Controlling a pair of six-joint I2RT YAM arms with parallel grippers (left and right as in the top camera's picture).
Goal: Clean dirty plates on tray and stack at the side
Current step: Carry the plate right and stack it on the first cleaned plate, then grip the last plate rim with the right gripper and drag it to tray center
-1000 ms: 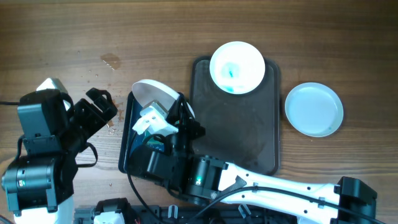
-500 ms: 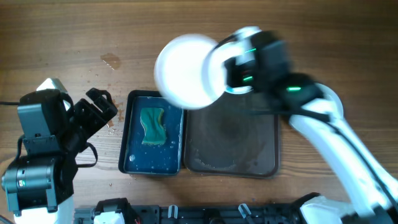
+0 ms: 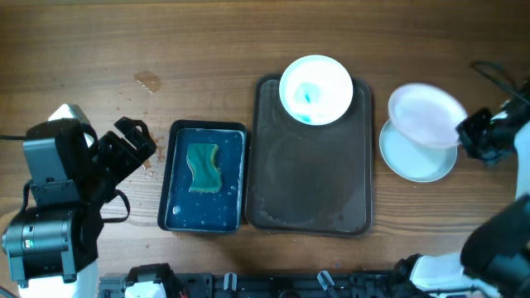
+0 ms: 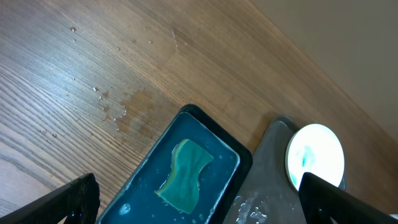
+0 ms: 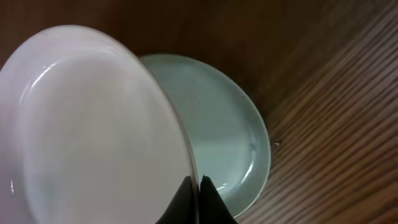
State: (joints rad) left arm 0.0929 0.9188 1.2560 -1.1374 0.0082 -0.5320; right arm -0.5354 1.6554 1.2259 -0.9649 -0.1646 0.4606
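Note:
A white plate with teal smears (image 3: 315, 89) sits at the far end of the dark brown tray (image 3: 310, 199); it also shows in the left wrist view (image 4: 314, 155). My right gripper (image 3: 470, 132) is shut on the rim of a clean white plate (image 3: 424, 114) and holds it tilted just above another clean plate (image 3: 414, 156) lying on the table right of the tray. In the right wrist view the held plate (image 5: 87, 130) fills the left, the lying plate (image 5: 224, 137) is behind it, and the fingers (image 5: 199, 186) pinch the rim. My left gripper (image 4: 199, 205) is open high to the left of the blue tray.
A smaller dark blue tray (image 3: 203, 175) with a green sponge (image 3: 204, 165) in water lies left of the brown tray. Water drops (image 3: 147, 81) mark the wood to the upper left. The left arm's wrist and gripper are held up at the left edge.
My right arm has swung from the blue tray across the brown tray to the right, carrying the clean plate, which now hangs over the plate lying on the table. The left arm has not moved.

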